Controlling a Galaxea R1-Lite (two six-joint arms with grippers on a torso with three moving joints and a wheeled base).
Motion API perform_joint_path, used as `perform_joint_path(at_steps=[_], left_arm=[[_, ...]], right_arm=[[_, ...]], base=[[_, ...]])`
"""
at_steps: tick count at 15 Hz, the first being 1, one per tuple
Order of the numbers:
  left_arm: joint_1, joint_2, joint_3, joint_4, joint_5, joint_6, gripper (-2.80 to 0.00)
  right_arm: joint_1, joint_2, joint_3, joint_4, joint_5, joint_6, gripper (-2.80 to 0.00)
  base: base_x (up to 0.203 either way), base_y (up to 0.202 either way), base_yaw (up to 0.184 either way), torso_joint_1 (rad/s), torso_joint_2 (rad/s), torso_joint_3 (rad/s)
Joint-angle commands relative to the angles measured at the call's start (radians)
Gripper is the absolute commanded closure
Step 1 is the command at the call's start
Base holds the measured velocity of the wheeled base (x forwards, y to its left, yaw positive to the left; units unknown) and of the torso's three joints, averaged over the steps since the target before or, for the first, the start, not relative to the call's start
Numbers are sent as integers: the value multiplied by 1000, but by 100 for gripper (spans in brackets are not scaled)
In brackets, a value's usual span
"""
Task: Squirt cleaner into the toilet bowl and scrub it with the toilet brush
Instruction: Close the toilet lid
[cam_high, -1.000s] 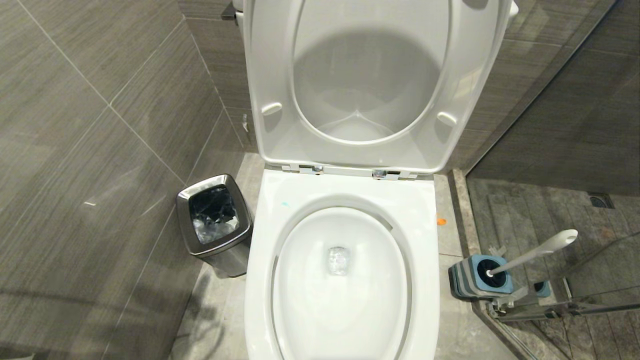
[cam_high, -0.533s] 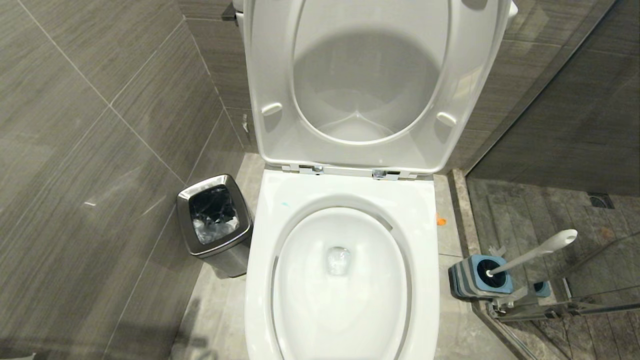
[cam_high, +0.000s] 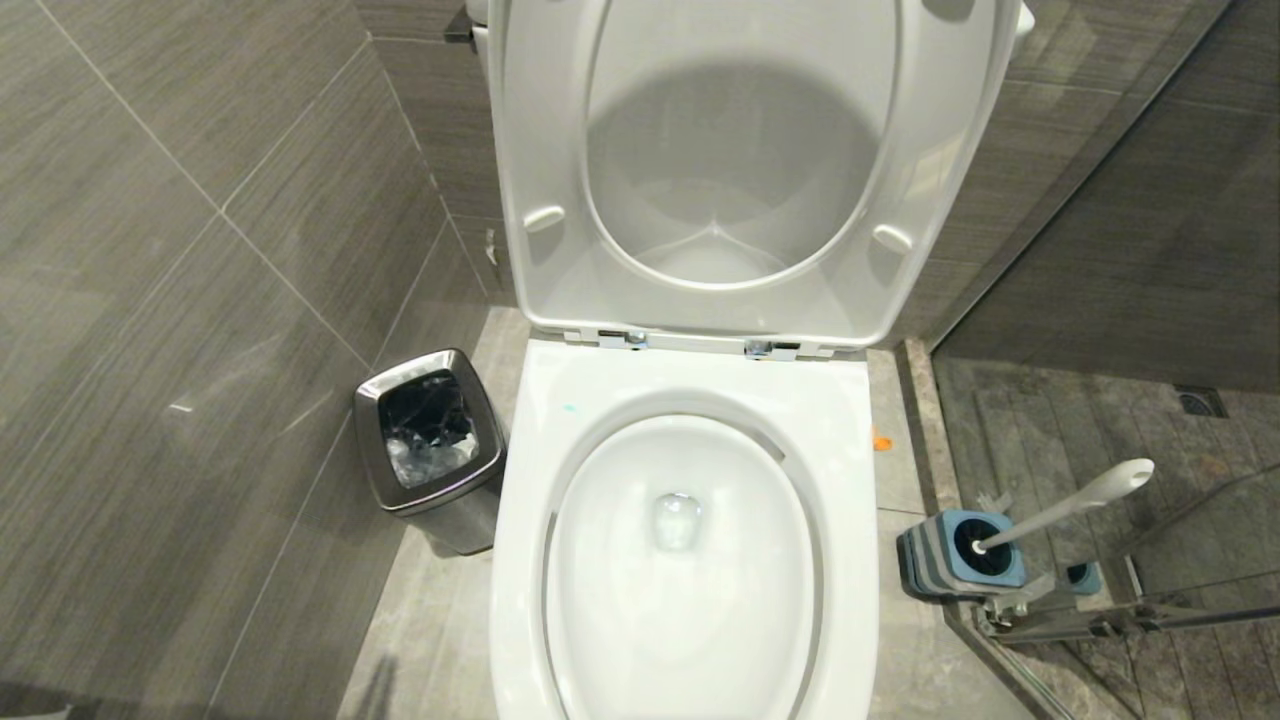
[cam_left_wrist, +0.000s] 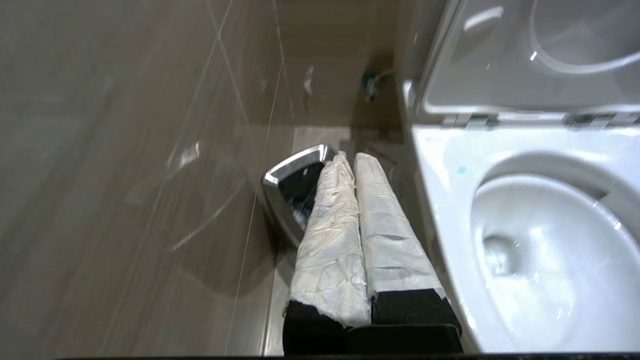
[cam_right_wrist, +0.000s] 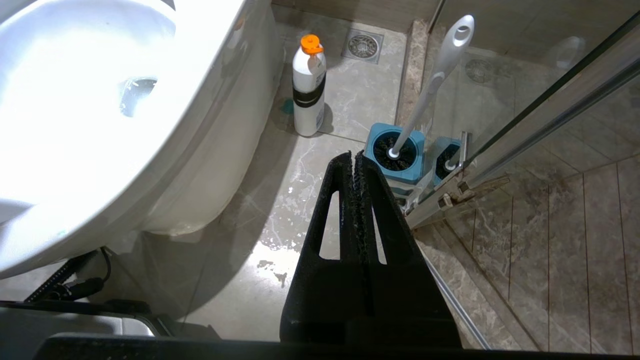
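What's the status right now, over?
Left gripper shut, empty, beside the steel bin. Right gripper shut, empty, near the toilet brush, which sits in its holder. Toilet bowl open, nothing blocking.

The left gripper (cam_left_wrist: 348, 159) has its two fingers pressed together, both wrapped in crumpled white paper-like covering over black bases. Its tips point at the rim of a small square steel bin (cam_left_wrist: 280, 177) standing on the floor by the grey tiled wall (cam_left_wrist: 125, 150). Beside the fingers lies the toilet bowl (cam_left_wrist: 440, 165), seat and lid (cam_left_wrist: 500, 75) raised, with one small teal spot (cam_left_wrist: 461, 170) on its flat white rim.
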Motion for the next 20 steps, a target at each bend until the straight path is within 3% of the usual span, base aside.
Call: perform_joint_path(at_steps=[1,3,5,16,20], left_arm=[[32,-78,195,-90,-5,2,0],[59,-142,356,-174,-9,4,0],[85,-243,426,-180,-13,4,0],[126,-509,437,245,-24,37,0],[124,-511,437,307,-51,64,0]], right_arm=[[0,0,2,0,0,-1,0],[0,0,0,0,0,-1,0],[0,0,0,0,0,-1,0],[0,0,0,0,0,1,0],[0,0,0,0,0,1,0]], base=[[0,0,0,0,0,0],[0,0,0,0,0,0],[0,0,0,0,0,0],[0,0,0,0,0,0],[0,0,0,0,0,0]])
